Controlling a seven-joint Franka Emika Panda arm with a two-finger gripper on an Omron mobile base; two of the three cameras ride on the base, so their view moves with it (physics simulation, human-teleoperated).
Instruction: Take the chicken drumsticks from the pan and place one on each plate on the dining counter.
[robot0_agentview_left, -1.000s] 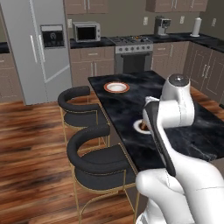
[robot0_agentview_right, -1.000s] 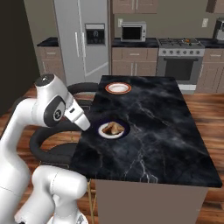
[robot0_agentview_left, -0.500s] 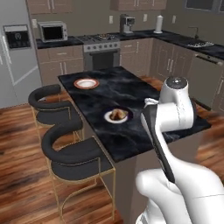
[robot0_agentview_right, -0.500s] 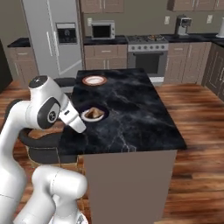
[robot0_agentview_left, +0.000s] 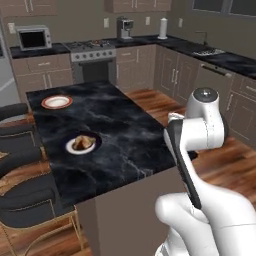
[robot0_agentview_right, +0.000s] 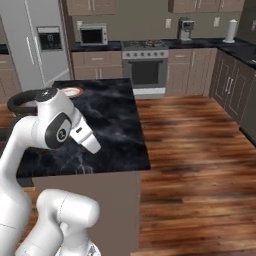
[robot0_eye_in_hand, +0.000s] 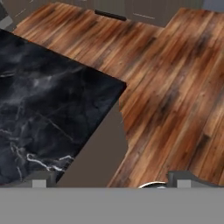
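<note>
- Gripper (robot0_eye_in_hand: 111, 181) spread wide, nothing between the tips, hanging over the corner of the dining counter (robot0_eye_in_hand: 39, 109) where black marble meets wooden floor (robot0_eye_in_hand: 175, 87).
- Ahead of the gripper and off to its left on the counter top: near plate (robot0_agentview_left: 81, 144) carrying one chicken drumstick (robot0_agentview_left: 83, 142).
- Farther along the same counter, well beyond the loaded plate: second plate (robot0_agentview_left: 56, 102), white centre bare.
- Both plates well apart from the gripper, near the stool-side edge of the counter.
- Beyond the counter against the back wall: stove (robot0_agentview_left: 92, 61), with microwave (robot0_agentview_left: 33, 37) to its left.
- Black stools (robot0_agentview_left: 22, 200) tucked along the counter's far-left side.
</note>
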